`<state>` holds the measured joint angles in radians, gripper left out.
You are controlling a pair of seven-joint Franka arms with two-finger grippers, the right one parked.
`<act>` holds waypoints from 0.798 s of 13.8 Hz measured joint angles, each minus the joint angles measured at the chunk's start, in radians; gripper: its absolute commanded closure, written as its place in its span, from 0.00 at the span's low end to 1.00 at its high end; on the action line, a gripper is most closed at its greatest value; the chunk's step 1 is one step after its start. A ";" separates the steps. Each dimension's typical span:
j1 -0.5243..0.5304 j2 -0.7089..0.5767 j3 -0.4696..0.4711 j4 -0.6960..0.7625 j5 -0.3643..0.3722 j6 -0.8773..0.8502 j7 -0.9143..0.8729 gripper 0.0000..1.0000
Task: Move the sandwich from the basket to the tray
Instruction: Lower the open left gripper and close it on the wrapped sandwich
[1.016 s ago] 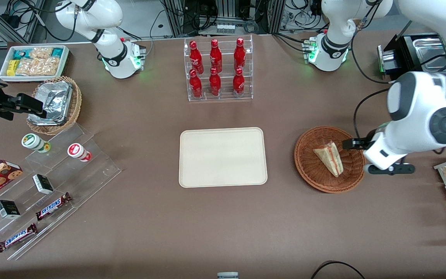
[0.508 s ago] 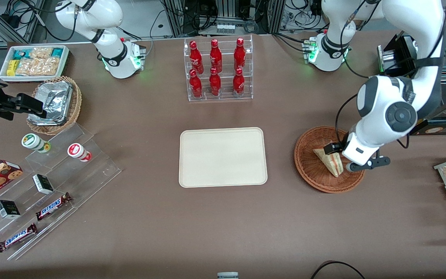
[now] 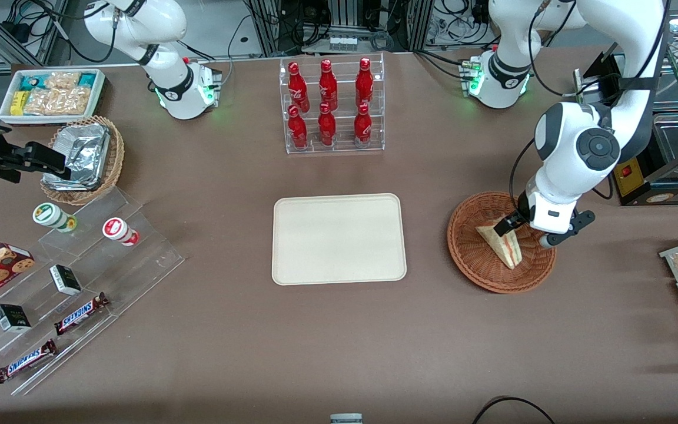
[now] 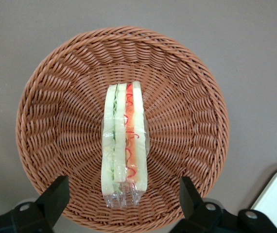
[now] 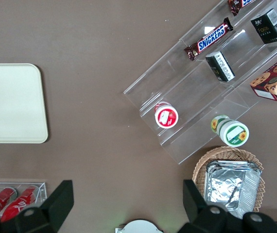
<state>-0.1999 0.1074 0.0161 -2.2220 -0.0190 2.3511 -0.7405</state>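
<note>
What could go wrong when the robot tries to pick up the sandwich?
The open gripper hangs above the sandwich, which stands on edge in clear wrap. A squeeze might crush the soft bread, or the slippery wrap might let it slide out. The basket is light wicker, so a finger catching it could drag or tip it. The tray is some way off, so a loose hold might drop it.

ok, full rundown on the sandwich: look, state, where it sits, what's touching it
The sandwich is a triangular wedge of pale bread in clear wrap, standing on edge so its cut side faces up, showing green and red-orange filling layers. It lies near the middle of the round brown wicker basket, resting on the weave, not yet lifted. The left arm's pincer hangs open above it, a finger to each side of the wedge, touching nothing that can be seen.
</note>
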 measured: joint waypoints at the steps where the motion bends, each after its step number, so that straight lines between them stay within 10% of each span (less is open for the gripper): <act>1: 0.000 0.007 0.000 -0.001 0.000 0.002 -0.016 0.00; 11: 0.000 0.125 -0.001 -0.002 -0.005 0.026 -0.057 0.00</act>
<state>-0.2003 0.2327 0.0153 -2.2243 -0.0243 2.3772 -0.7976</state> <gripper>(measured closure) 0.000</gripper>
